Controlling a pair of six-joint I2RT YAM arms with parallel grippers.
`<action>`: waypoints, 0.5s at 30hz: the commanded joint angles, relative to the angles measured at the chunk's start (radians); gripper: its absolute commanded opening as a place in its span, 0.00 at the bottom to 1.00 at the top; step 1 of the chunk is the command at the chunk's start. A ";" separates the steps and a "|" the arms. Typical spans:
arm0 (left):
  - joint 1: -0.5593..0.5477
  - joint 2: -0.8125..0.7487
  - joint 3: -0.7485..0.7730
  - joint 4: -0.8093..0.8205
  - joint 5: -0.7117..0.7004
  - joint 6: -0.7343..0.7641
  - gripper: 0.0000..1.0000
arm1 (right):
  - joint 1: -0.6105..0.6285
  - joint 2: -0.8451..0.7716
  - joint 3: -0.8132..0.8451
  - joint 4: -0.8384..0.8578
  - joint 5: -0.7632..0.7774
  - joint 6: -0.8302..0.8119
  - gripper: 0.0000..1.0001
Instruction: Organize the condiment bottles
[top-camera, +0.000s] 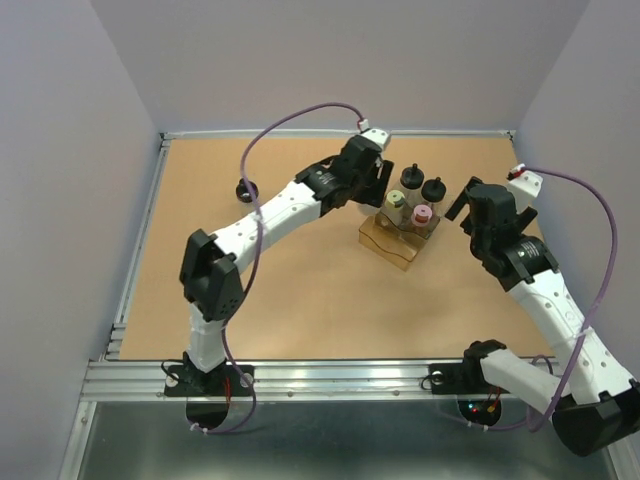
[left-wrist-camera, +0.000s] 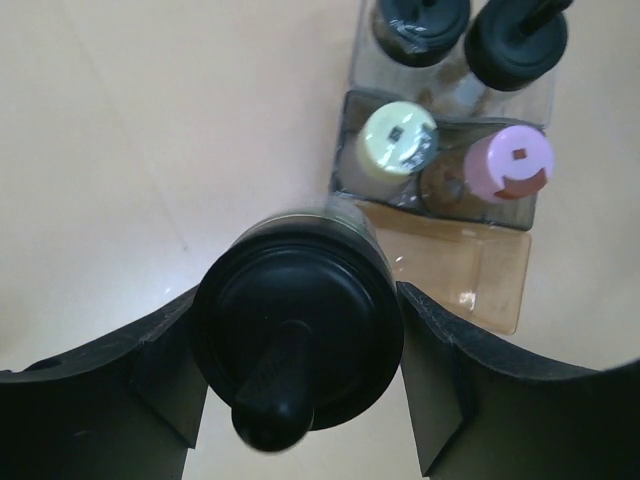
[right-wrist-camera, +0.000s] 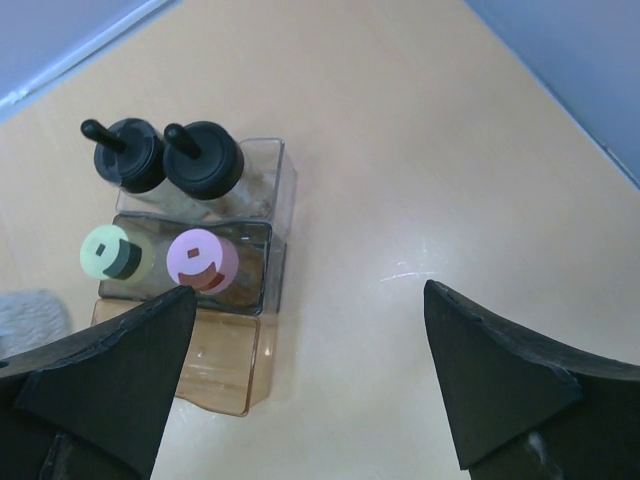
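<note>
Fingers (left-wrist-camera: 150, 390) of the left gripper (left-wrist-camera: 298, 300) pinch a small clear round bottle with a black nozzle cap (left-wrist-camera: 300, 345), just left of the amber-tinted clear rectangular box (left-wrist-camera: 470, 285) holding four more bottles (right-wrist-camera: 200, 262). The right gripper (right-wrist-camera: 310, 292) hangs spread wide and empty, right of the box.

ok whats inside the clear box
Two black-capped bottles at the far end, yellow-green cap and pink cap mid-box; near section looks bare, its corner hidden by right fingers.
</note>
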 joint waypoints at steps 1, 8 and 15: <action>-0.043 0.089 0.198 -0.015 0.028 0.037 0.00 | -0.011 -0.059 0.002 -0.053 0.109 0.043 1.00; -0.081 0.249 0.358 -0.044 0.065 0.035 0.00 | -0.014 -0.124 0.005 -0.103 0.158 0.044 1.00; -0.118 0.247 0.311 -0.047 0.062 0.009 0.00 | -0.013 -0.173 -0.005 -0.142 0.191 0.049 1.00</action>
